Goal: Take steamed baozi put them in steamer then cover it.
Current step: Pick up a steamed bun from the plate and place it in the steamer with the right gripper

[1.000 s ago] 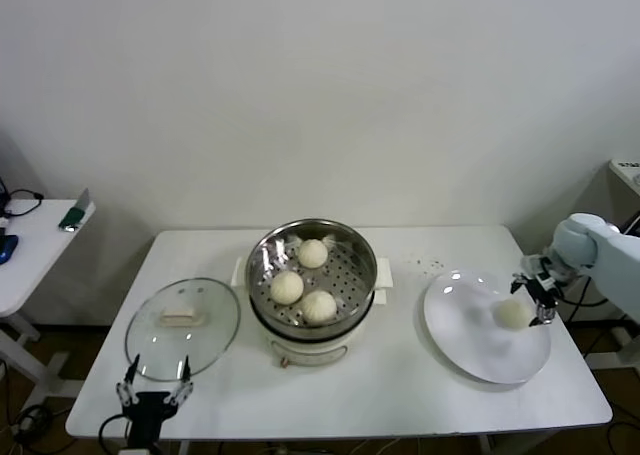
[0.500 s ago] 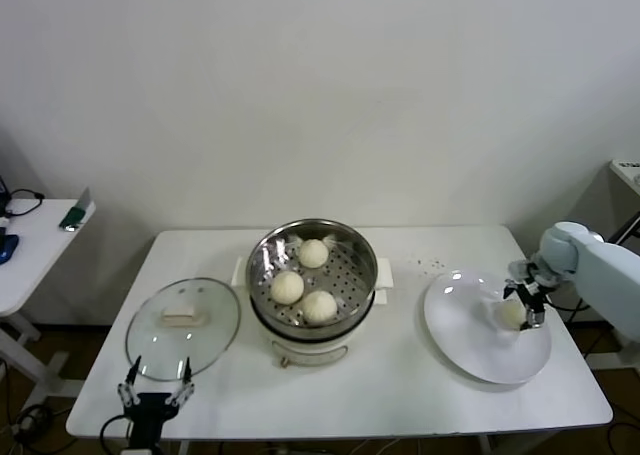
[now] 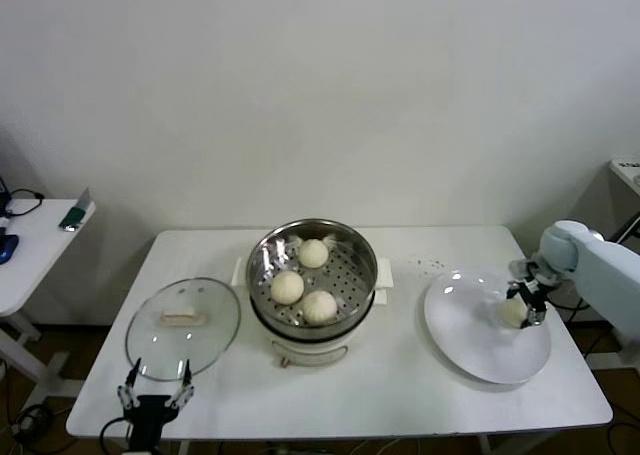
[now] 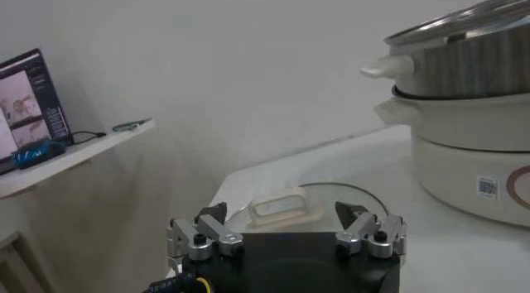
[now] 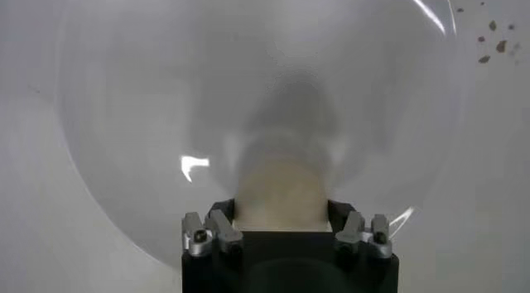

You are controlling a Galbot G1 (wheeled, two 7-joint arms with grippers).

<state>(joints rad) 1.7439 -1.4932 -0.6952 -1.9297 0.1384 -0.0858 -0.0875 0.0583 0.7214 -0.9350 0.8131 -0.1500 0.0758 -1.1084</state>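
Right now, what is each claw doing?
Left claw: open, empty, near the cover.
Right claw: closed around the last baozi on the plate.

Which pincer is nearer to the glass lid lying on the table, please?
The left pincer: it hovers at the table's front edge just before the lid. The right pincer is far across, at the bun on the white plate.

**No words I can read here**

I look for words and numbers and I find none I can read. In my left wrist view, at the right edge of the frame, the steamer [image 4: 464,129] has a small square code sticker [image 4: 487,186] on its white base. It is too tiny for me to read. At the far left, a screen [image 4: 29,96] shows pictures, but I cannot make out any letters.
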